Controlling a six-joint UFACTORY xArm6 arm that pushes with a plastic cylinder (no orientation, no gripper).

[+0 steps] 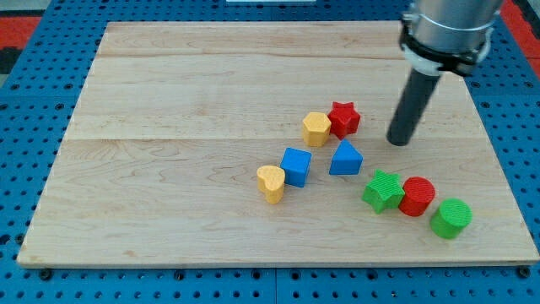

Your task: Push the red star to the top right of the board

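The red star (pixel 344 119) lies right of the board's middle, touching a yellow hexagon-like block (pixel 316 128) on its left. My tip (pixel 399 140) rests on the wooden board (pixel 211 76) to the right of the red star and slightly lower, with a clear gap between them. The rod rises from it toward the view's top right.
A blue triangle-like block (pixel 346 158) lies below the star. A blue cube (pixel 296 166) and a yellow heart (pixel 271 182) sit lower left. A green star (pixel 383 190), a red cylinder (pixel 417 196) and a green cylinder (pixel 450 218) line up at lower right.
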